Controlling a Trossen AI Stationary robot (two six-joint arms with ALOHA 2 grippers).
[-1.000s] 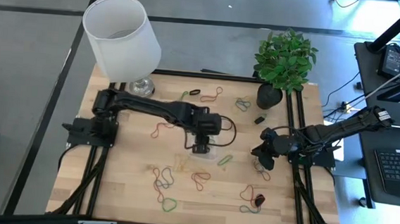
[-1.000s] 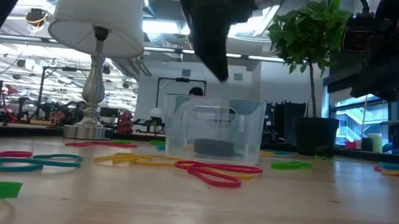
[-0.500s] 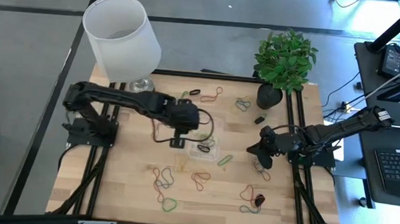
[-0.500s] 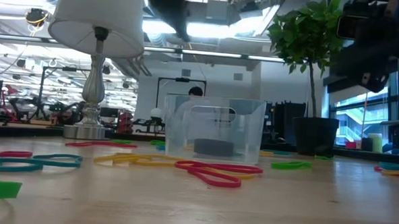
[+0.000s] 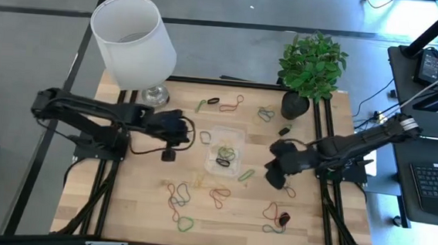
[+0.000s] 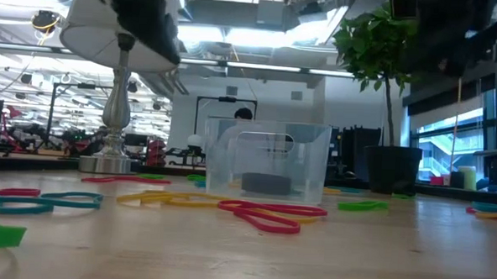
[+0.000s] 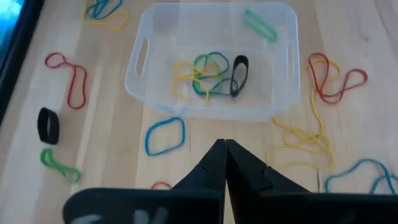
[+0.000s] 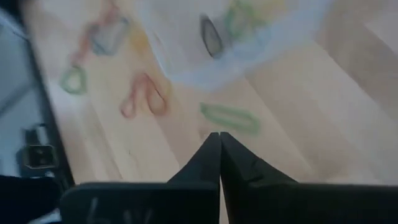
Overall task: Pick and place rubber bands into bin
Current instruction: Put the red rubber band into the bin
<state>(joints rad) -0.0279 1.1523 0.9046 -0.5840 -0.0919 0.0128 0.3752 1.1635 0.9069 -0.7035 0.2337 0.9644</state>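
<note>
Wood tabletop [image 5: 136,202] carries the bin [image 5: 224,144], a clear plastic tray sitting near the middle, a little to the far side. Inside it lie a few rubber bands [image 7: 208,73]: yellow, green and blue loops tangled together with a black one beside them. More bands are scattered over the table on every side of the tray, in red, yellow, blue, green and black, with a green one [image 5: 246,175] just off the tray's near right corner.

The left gripper [image 5: 170,151] hangs to the left of the tray, apart from it, with its fingers [image 7: 214,165] pressed together and nothing between them. The right gripper [image 5: 272,176] sits to the right of the tray, near that green band, its fingers [image 8: 214,155] likewise pressed together on nothing.

At the far left corner stands a lamp [image 5: 135,41] with a white shade, and at the far right a potted plant [image 5: 309,67]; a small black block [image 5: 285,130] lies just near of the pot
</note>
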